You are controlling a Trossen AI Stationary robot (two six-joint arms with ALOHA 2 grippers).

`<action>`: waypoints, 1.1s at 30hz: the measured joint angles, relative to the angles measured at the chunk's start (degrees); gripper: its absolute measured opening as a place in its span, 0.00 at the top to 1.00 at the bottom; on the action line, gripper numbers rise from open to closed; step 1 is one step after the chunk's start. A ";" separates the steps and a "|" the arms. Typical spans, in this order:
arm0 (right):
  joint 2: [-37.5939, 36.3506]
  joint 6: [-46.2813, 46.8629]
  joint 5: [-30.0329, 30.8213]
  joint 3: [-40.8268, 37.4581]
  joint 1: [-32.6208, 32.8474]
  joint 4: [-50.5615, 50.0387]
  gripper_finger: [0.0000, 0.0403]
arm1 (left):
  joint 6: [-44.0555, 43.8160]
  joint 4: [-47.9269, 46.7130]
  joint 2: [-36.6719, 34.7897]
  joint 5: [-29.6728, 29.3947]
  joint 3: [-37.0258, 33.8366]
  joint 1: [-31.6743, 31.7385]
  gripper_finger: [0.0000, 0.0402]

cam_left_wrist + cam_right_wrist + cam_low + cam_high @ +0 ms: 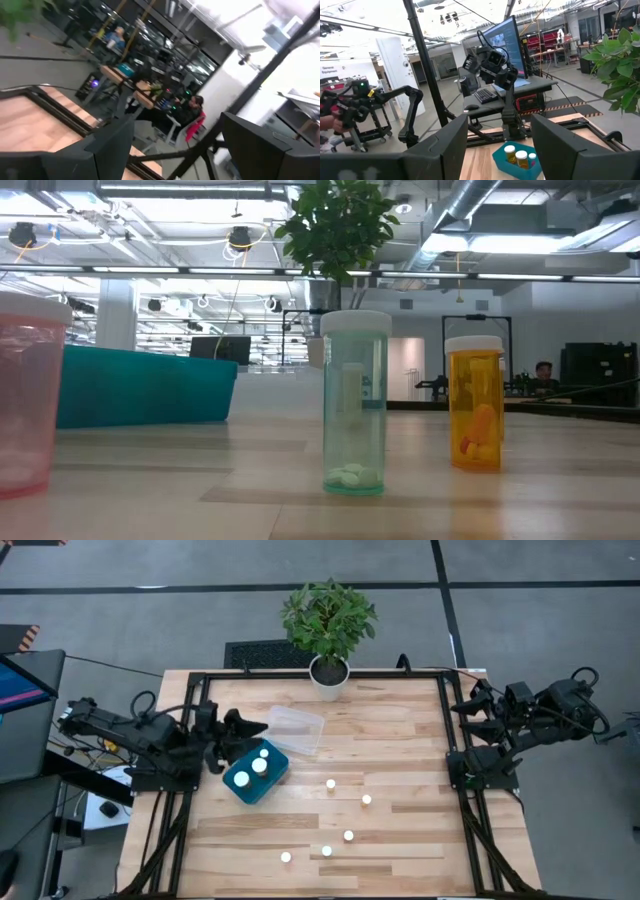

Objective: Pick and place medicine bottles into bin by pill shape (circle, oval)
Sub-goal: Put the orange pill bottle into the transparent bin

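Note:
Several small white-capped medicine bottles stand loose on the wooden table, among them ones at the middle (331, 783), right of it (366, 799) and toward the near edge (326, 851). Three more bottles (259, 766) stand in the teal bin (270, 785). The low view shows a clear bottle (355, 405), an orange one (475, 405) and a pink one (25, 395) up close. My left gripper (250, 727) is open and empty, raised beside the teal bin's far left corner. My right gripper (462, 708) is open and empty at the table's right edge.
A clear plastic bin (296, 728) lies just beyond the teal bin. A white plant pot (328, 675) with a leafy plant stands at the far edge. Black frame rails (448, 720) run along the table's left, right and far sides. People sit in the room beyond (192, 107).

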 joint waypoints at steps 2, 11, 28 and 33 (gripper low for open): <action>0.00 0.02 -0.01 0.00 0.00 -0.12 0.44 | -0.33 0.51 -0.04 -1.55 0.00 0.69 0.28; 0.00 0.02 -0.01 0.00 0.00 -0.79 0.44 | 1.33 2.49 -0.42 -2.84 0.00 3.33 0.28; 0.00 0.00 -0.01 0.00 0.00 -0.74 0.44 | -4.37 2.73 -0.44 2.68 0.00 11.31 0.28; 0.00 0.02 -0.01 0.00 0.00 -0.74 0.44 | -4.82 2.73 -0.44 3.11 0.00 13.56 0.28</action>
